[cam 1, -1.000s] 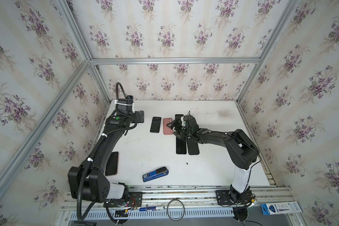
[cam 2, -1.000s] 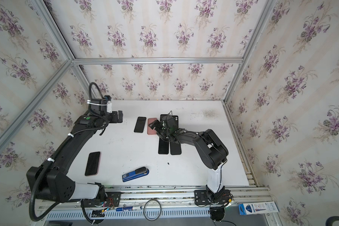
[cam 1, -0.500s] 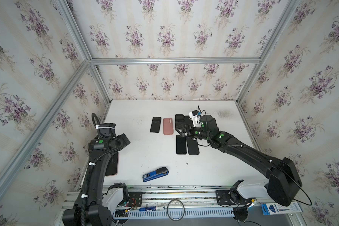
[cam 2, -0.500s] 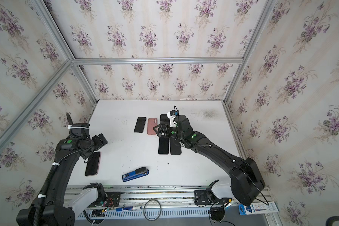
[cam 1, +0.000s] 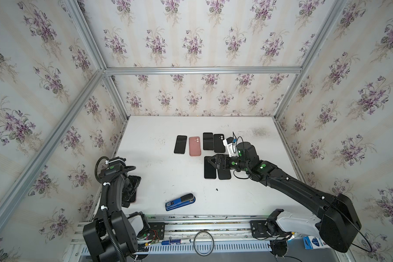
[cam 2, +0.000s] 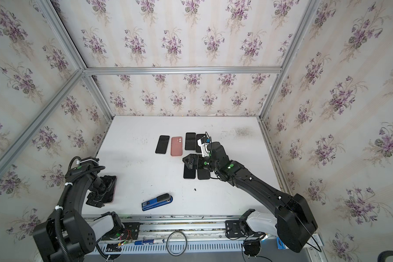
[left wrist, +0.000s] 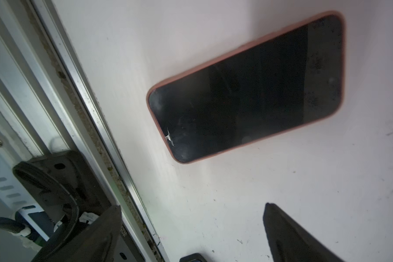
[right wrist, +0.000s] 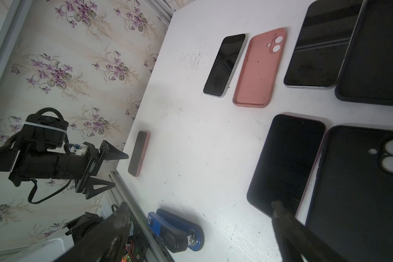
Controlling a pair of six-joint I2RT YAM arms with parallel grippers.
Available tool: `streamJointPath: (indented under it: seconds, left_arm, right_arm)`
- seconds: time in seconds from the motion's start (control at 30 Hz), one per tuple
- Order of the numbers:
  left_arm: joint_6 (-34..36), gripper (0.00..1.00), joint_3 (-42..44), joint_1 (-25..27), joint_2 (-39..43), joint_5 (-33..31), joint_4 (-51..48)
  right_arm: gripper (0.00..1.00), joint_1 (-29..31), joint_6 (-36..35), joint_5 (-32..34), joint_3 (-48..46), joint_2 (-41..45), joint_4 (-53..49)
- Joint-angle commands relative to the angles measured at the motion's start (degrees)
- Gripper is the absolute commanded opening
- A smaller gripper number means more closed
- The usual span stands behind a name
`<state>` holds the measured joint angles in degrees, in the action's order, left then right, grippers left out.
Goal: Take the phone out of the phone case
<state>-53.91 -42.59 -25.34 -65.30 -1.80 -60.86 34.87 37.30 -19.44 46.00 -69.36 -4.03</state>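
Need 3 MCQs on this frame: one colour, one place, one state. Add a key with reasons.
1. The stapler is: A red, B blue, C green.
2. The cased phone lies: A by the table's left edge, B in the far row, C touching the stapler.
3. The left gripper's jaws are: A shut on the phone, B shut on the stapler, C open and empty.

Key:
1 B: its body shows blue in both top views.
2 A: the left wrist view shows it next to the table's edge.
3 C: the jaws stand apart with nothing between them.
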Motion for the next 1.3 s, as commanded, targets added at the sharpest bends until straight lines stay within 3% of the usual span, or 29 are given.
streamJointPath:
  seconds: [0.0,0.23,0.47,0.83,0.93,1.1,1.27]
  left_arm:
    - [-0.7,1.00,0.5,-1.8,-0.9,2.0,2.5]
    - [1.7,1.00,2.2,-5.9,-4.6,3.1,8.3]
    - [5.6,1.00,3.8,-6.0,-7.0,9.5,18.3]
    - [5.8,1.00,4.6,-3.8,-9.6,12.0,23.9]
    - [5.2,0.99,4.8,-3.6,-6.7,9.8,23.1]
    - [5.6,1.00,1.7,-3.7,-1.4,0.3,13.8]
    - [1.4,1.00,3.9,-6.0,3.6,-3.1,9.4]
  right_arm:
    - [1.00,0.0,0.1,0.0,-0.3,0.8,0.1]
    - [0.99,0.0,0.7,-0.3,-2.4,2.6,-0.3]
    - [1.00,-0.1,0.0,0.5,-3.0,4.9,-1.2]
    - [1.00,-0.1,0.6,0.0,-3.8,5.1,-0.7]
    - [1.00,-0.1,0.7,0.2,-4.2,5.5,-1.0]
    - [1.00,-0.1,0.5,0.6,-5.0,6.5,-1.6]
    - [0.99,-0.2,0.6,0.0,-5.1,6.2,-1.2]
